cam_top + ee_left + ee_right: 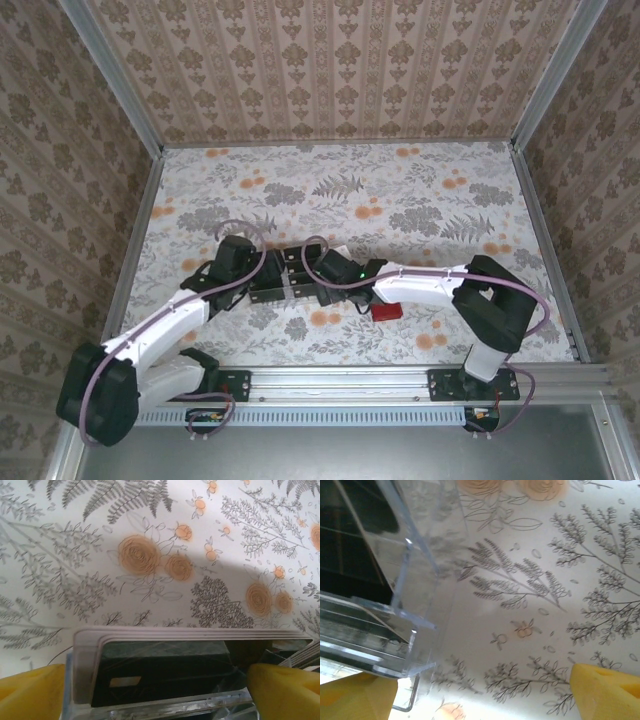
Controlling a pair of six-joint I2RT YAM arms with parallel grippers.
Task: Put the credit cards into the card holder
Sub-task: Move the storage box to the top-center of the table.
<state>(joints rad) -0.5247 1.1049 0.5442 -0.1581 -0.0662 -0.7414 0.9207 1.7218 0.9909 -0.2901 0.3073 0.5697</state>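
Left claw [157,690]: yellow fingers [30,692] open on either side of clear tray [150,709], not pinching it. Inside tray, between fingers: credit cards [165,672] stacked, black faces, pale edges. Right claw [480,695] spread wide, tray corner just above one finger. Card holder [387,311] behind right claw, beside its forearm. Floral table [150,555] beyond.

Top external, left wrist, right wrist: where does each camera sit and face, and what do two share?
Top external: above and behind the bases, facing down on the table; both arms, left gripper, right gripper.
Left wrist: on the left arm, facing the credit cards in the clear tray; yellow fingers.
Right wrist: facing down past the clear tray's corner; yellow fingers.
Shared: both wrist views catch the clear tray.
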